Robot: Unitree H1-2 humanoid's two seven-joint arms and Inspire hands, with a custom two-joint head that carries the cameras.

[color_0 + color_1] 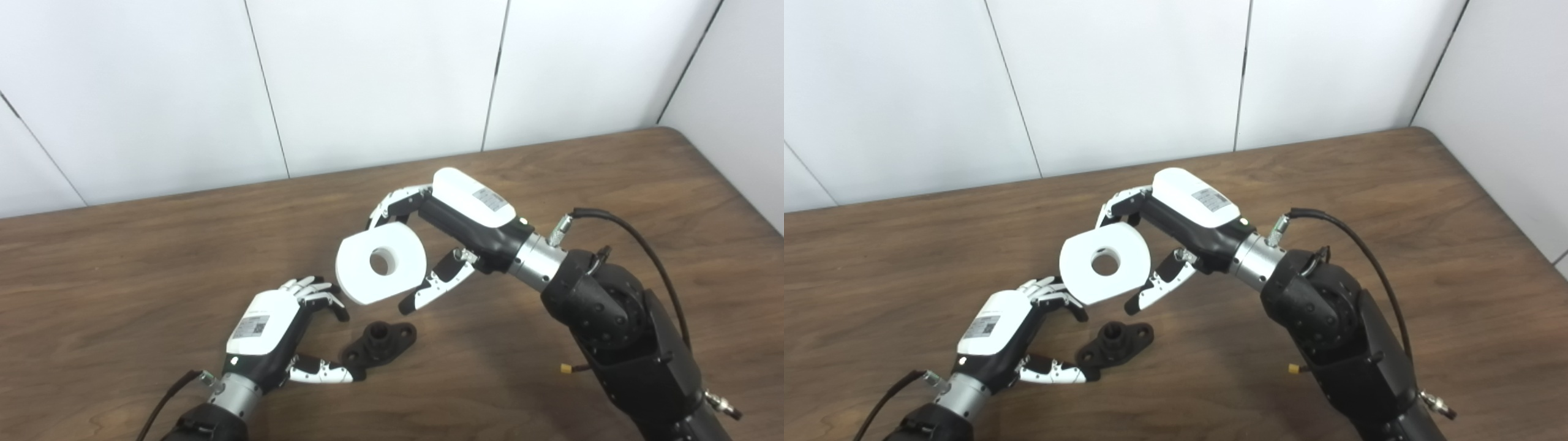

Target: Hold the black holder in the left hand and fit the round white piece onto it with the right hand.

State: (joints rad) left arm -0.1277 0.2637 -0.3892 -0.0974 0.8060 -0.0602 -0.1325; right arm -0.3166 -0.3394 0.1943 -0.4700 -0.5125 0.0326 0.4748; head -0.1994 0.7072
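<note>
My right robot hand (429,245) grips the round white piece (380,262) above the black holder (380,344), bore ready; left robot hand (288,334) open beside it, not yet gripping.

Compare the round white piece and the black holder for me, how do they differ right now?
The round white piece is held in the air by the right robot hand; the black holder lies on the table, the left robot hand open beside it. The white piece looks larger, a thick disc; the holder is a flat flange with a raised hub. Both have a central hole.
</note>
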